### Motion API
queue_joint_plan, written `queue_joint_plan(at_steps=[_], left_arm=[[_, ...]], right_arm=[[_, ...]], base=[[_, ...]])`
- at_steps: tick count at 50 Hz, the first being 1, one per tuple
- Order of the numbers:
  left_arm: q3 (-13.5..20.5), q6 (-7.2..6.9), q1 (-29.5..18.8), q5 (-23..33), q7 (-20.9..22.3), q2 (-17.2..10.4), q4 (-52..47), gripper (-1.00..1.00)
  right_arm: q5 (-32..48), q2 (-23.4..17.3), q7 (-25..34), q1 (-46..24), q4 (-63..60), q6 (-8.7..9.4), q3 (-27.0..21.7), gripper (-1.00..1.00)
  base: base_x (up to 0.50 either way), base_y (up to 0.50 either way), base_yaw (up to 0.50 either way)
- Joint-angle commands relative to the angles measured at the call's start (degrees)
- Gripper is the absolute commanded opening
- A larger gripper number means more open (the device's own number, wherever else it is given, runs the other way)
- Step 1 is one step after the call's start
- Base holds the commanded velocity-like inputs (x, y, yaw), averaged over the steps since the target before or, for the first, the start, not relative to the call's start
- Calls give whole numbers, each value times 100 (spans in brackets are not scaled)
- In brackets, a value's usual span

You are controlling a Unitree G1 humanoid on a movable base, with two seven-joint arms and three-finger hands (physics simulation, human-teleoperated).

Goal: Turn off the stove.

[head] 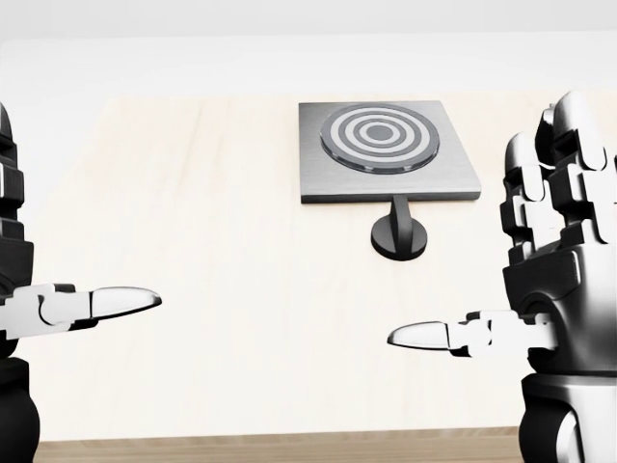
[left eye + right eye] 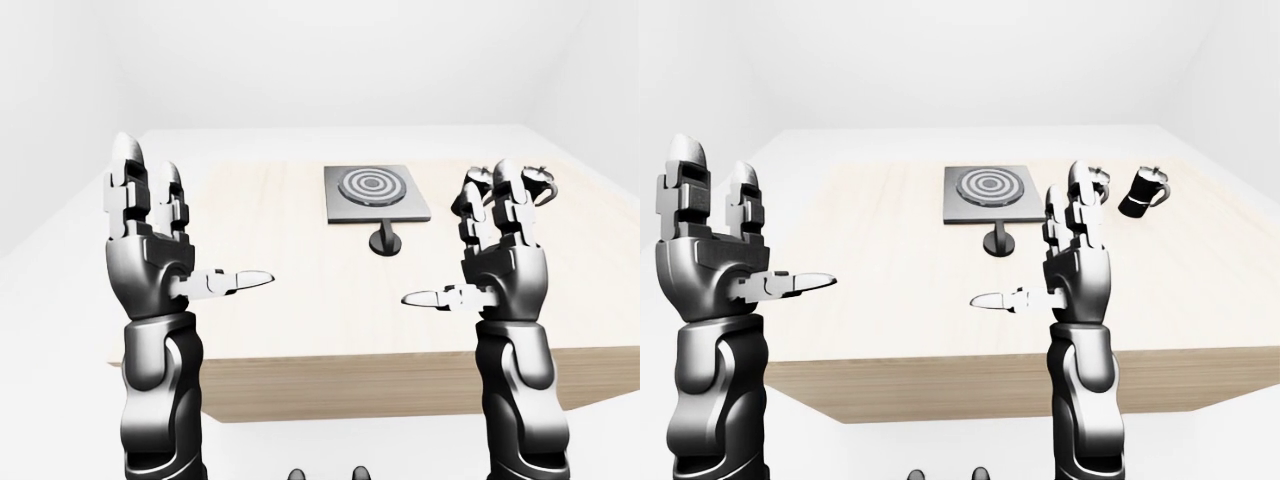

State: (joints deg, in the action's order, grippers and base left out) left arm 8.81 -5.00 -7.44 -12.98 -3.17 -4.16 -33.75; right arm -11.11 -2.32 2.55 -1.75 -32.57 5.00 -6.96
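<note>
you're holding your right hand (image 1: 501,289) and left hand (image 2: 165,260) released, grasping nothing; the stove knob (image 1: 399,236) is sitting just below the stove (image 1: 386,154) on the desk (image 1: 222,241), nearer your right hand.

Your head view looks steeply down, close on the surface (image 1: 193,241). Your two eye views sit further off, looking down on it at an angle — all three share the stove (image 2: 376,192), set far and right of centre.
</note>
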Motion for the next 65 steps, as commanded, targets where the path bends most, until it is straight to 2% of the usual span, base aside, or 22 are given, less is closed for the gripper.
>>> queue_joint_plan(at_steps=[1,43,52,65], left_arm=[[-7,0,23,-9,11,14,-37,100],[1,0,18,-10,4,6,3,100],[7,0,33,0,14,6,35,100],[35,0,38,-17,12,0,14,100]], right_arm=[[-77,3,19,24,-41,0,-18,100],[-11,18,-3,88,172,0,8,100],[382,-17,-321,22,757,0,-30,100],[445,-30,-108,59,1607,0,-49,100]], base=[[0,0,0],[48,-1,0],[1,0,0],[0,0,0]])
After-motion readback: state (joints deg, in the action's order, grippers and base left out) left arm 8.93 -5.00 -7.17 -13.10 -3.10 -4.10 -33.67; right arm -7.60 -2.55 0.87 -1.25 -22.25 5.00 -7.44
